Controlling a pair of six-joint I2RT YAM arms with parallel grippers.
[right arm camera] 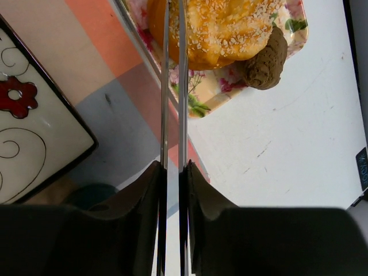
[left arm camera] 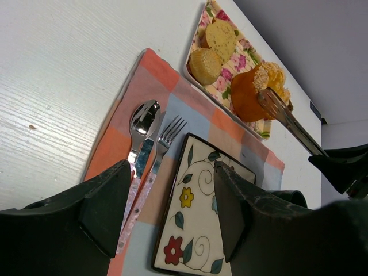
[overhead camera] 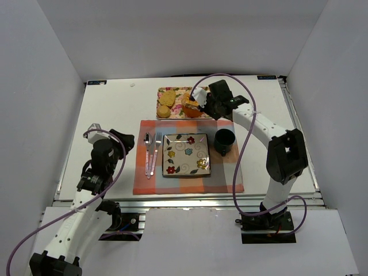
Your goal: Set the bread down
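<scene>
Squeezing thin metal tongs (right arm camera: 183,86) at round, flecked orange bread (right arm camera: 230,29): R jaws; L jaws wide, empty.

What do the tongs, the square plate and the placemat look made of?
Tongs: bare polished metal, going by the thin, shiny silver blades.
Plate: probably glazed ceramic, with a glossy cream face, a dark rim and painted flowers.
Placemat: looks like woven cloth, with matte orange-and-blue checks lying flat.
</scene>
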